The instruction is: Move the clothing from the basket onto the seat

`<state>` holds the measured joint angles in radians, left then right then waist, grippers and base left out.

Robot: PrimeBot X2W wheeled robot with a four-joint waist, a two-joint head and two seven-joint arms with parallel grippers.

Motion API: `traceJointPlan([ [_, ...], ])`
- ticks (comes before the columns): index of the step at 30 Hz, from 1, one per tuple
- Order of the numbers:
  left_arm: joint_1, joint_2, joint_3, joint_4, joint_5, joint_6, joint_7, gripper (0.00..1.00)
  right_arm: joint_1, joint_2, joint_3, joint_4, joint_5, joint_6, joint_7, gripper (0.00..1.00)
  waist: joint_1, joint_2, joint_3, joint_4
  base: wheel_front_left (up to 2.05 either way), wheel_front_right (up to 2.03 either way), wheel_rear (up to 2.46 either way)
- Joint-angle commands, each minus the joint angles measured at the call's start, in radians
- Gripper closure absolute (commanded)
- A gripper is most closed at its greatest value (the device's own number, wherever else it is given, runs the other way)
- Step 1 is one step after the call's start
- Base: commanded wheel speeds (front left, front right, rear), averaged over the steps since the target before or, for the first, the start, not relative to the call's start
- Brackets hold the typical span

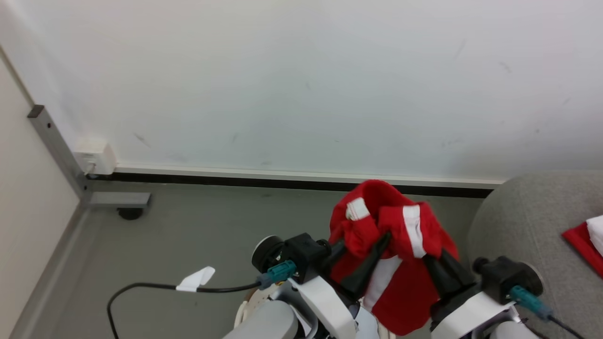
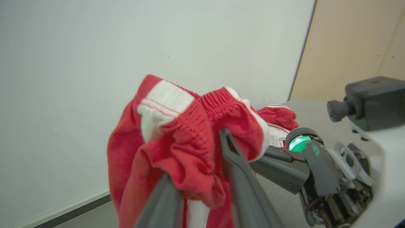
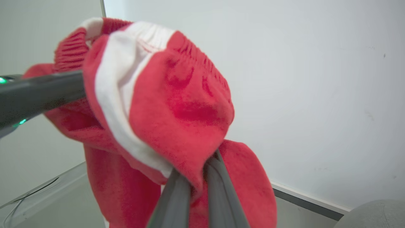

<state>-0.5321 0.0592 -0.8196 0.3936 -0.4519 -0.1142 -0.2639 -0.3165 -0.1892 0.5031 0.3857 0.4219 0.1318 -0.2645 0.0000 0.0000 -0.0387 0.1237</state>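
Above the grey floor (image 1: 198,235), a looping black cable (image 1: 141,286) with a white tape tag (image 1: 195,278) hangs from the left gripper's camera; at right, the light grey seat (image 1: 523,221) bears red and white clothing (image 1: 586,240)

We saw a white wall (image 1: 301,70) meeting a grey floor (image 1: 198,235) along a pale skirting (image 1: 282,175) with a dark strip beneath. At the left a white box (image 1: 95,155) sat low on the wall, beside a grey metal bar (image 1: 56,146) and a beige panel (image 1: 28,197). A dark caster (image 1: 129,213) stood under the bar's foot.
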Motion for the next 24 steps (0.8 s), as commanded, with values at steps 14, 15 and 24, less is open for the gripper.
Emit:
traceJointPlan([
  [14, 0.041, 0.035, 0.018, -0.015, 0.020, 0.006, -0.001, 0.00, 0.038, -0.109, -0.272, -0.215, -0.039, -0.002, 0.000, 1.00, 0.0000, 0.0000, 0.032, -0.204, 0.00, 0.00, 0.00],
  [15, 0.044, 0.034, 0.015, -0.018, 0.022, 0.005, -0.001, 0.00, 0.043, -0.115, -0.290, -0.227, -0.044, -0.002, 0.000, 1.00, 0.0000, 0.0000, 0.034, -0.219, 0.00, 0.00, 0.00],
  [24, 0.050, 0.029, 0.022, -0.057, 0.051, 0.000, -0.001, 0.00, 0.090, -0.133, -0.389, -0.310, -0.094, -0.002, 0.000, 1.00, 0.0000, 0.0000, 0.056, -0.343, 0.00, 0.00, 0.00],
])
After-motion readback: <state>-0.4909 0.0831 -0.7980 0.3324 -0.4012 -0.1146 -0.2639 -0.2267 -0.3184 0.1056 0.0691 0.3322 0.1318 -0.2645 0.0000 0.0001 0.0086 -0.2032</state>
